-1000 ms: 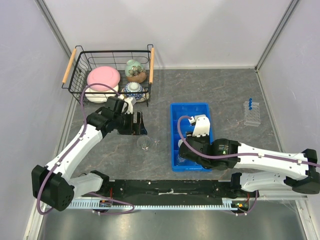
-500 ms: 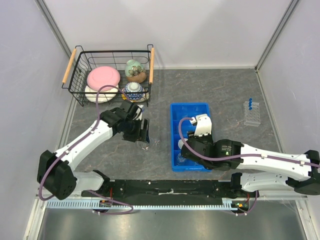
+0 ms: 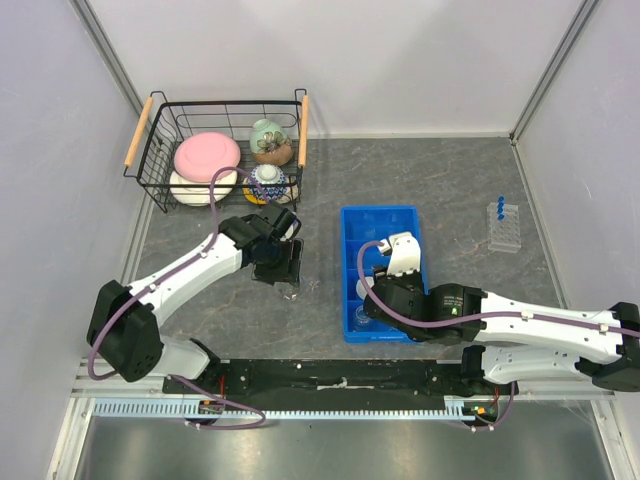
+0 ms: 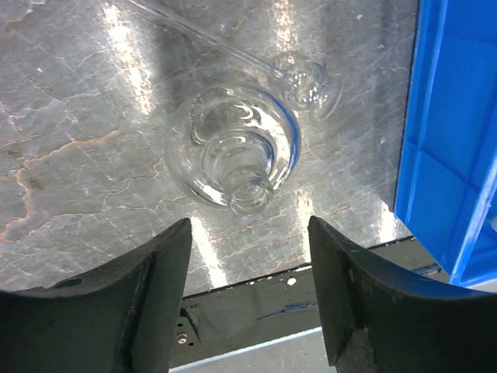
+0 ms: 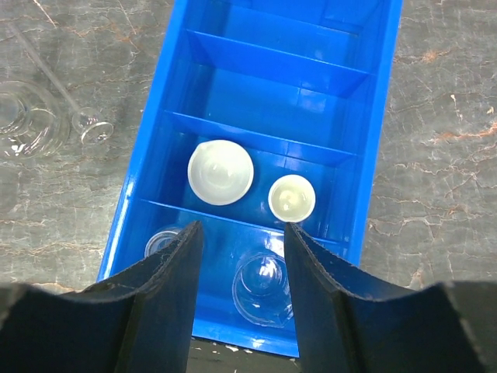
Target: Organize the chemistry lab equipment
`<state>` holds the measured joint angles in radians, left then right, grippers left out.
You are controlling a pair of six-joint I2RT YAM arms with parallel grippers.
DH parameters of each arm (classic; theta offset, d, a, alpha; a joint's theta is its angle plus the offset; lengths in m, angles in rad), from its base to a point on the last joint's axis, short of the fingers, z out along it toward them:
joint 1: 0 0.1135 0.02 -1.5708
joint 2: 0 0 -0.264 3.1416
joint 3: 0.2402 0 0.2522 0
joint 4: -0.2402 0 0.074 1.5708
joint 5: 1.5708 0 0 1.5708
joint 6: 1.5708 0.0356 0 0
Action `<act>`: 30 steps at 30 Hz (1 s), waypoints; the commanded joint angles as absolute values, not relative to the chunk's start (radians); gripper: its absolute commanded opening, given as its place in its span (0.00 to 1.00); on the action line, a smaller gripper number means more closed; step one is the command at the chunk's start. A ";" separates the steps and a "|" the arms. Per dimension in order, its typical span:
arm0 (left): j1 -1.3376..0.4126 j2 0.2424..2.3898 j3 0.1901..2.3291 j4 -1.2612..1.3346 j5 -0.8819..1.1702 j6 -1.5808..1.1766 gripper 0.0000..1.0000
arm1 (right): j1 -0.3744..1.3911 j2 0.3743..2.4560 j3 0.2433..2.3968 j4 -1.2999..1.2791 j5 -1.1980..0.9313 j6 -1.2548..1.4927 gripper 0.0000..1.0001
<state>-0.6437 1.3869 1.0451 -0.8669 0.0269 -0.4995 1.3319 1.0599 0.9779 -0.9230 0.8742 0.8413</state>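
Body notes. Both arms are mounted on a long black mounting rail (image 3: 340, 378); the left wrist view shows small screws on its face.

Left arm (image 3: 185, 272): glossy white tubular links and bulky matte black joint housings (image 3: 125, 345), the largest nearest the rail. Right arm (image 3: 550, 330): same build.

A thin mauve cable (image 3: 213, 190) runs outside each arm from the rail end and forms a loose loop at the wrist. A white bracket (image 3: 402, 250) sits on each wrist, farthest from the rail.

Left hand (image 4: 248, 225) and right hand (image 5: 242, 227): two broad dark grey fingers (image 4: 155, 295) each, matte and faintly scuffed, with rounded tips.
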 commanded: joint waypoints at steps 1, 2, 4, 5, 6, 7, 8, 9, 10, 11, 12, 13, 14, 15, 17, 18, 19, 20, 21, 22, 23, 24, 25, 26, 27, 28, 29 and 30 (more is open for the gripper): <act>-0.649 1.413 1.088 -0.874 -0.044 -0.535 0.66 | 1.325 1.039 0.968 -0.876 0.876 0.813 0.53; -0.649 1.420 1.089 -0.874 -0.044 -0.534 0.64 | 1.324 1.037 0.968 -0.874 0.874 0.811 0.54; -0.649 1.437 1.091 -0.871 -0.046 -0.535 0.63 | 1.321 1.037 0.968 -0.873 0.873 0.808 0.53; -0.649 1.440 1.091 -0.868 -0.049 -0.534 0.61 | 1.319 1.037 0.966 -0.873 0.870 0.808 0.53; -0.649 1.445 1.091 -0.867 -0.051 -0.531 0.60 | 1.321 1.035 0.966 -0.873 0.868 0.808 0.53; -0.649 1.450 1.089 -0.864 -0.049 -0.531 0.59 | 1.319 1.035 0.965 -0.870 0.868 0.808 0.53; -0.649 1.453 1.091 -0.859 -0.049 -0.529 0.57 | 1.316 1.032 0.963 -0.874 0.867 0.808 0.53; -0.649 1.456 1.089 -0.859 -0.049 -0.529 0.57 | 1.315 1.032 0.962 -0.873 0.865 0.808 0.53; -0.649 1.457 1.089 -0.856 -0.048 -0.528 0.56 | 1.315 1.031 0.960 -0.873 0.865 0.807 0.52; -0.649 1.465 1.089 -0.851 -0.049 -0.526 0.55 | 1.315 1.031 0.960 -0.873 0.864 0.807 0.53; -0.649 1.466 1.089 -0.847 -0.048 -0.523 0.55 | 1.313 1.029 0.960 -0.873 0.862 0.805 0.52; -0.649 1.470 1.091 -0.845 -0.045 -0.523 0.54 | 1.312 1.029 0.960 -0.873 0.862 0.805 0.52; -0.649 1.479 1.092 -0.844 -0.043 -0.523 0.54 | 1.310 1.029 0.960 -0.874 0.862 0.805 0.52; -0.649 1.482 1.094 -0.842 -0.043 -0.520 0.53 | 1.310 1.031 0.960 -0.871 0.864 0.804 0.52; -0.650 1.491 1.100 -0.841 -0.043 -0.517 0.53 | 1.310 1.028 0.959 -0.873 0.861 0.804 0.52; -0.649 1.496 1.103 -0.841 -0.046 -0.515 0.53 | 1.307 1.026 0.959 -0.873 0.861 0.804 0.52; -0.650 1.499 1.107 -0.841 -0.046 -0.514 0.53 | 1.307 1.026 0.957 -0.873 0.861 0.804 0.52; -0.650 1.503 1.111 -0.839 -0.048 -0.512 0.53 | 1.305 1.026 0.956 -0.873 0.861 0.804 0.52; -0.650 1.512 1.115 -0.839 -0.046 -0.511 0.53 | 1.304 1.026 0.954 -0.873 0.861 0.804 0.52; -0.650 1.516 1.118 -0.839 -0.048 -0.511 0.53 | 1.304 1.025 0.953 -0.871 0.858 0.805 0.52; -0.652 1.520 1.120 -0.839 -0.046 -0.511 0.53 | 1.304 1.023 0.950 -0.871 0.857 0.805 0.52; -0.653 1.526 1.123 -0.836 -0.048 -0.511 0.52 | 1.302 1.022 0.950 -0.870 0.857 0.807 0.52; -0.655 1.531 1.126 -0.836 -0.046 -0.509 0.52 | 1.304 1.019 0.946 -0.870 0.856 0.808 0.52; -0.655 1.532 1.127 -0.836 -0.046 -0.511 0.51 | 1.304 1.016 0.943 -0.870 0.856 0.810 0.51; -0.657 1.535 1.131 -0.836 -0.046 -0.511 0.50 | 1.302 1.012 0.940 -0.871 0.856 0.811 0.51; -0.658 1.542 1.132 -0.836 -0.046 -0.509 0.50 | 1.302 1.009 0.939 -0.871 0.856 0.813 0.51; -0.660 1.542 1.132 -0.836 -0.046 -0.509 0.48 | 1.301 1.008 0.934 -0.871 0.854 0.813 0.51; -0.660 1.542 1.132 -0.836 -0.048 -0.511 0.47 | 1.301 1.006 0.934 -0.871 0.853 0.815 0.50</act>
<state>-0.6510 1.5333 1.0916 -0.8574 -0.0257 -0.5049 1.3052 1.0290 0.9447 -0.8829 0.8501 0.8143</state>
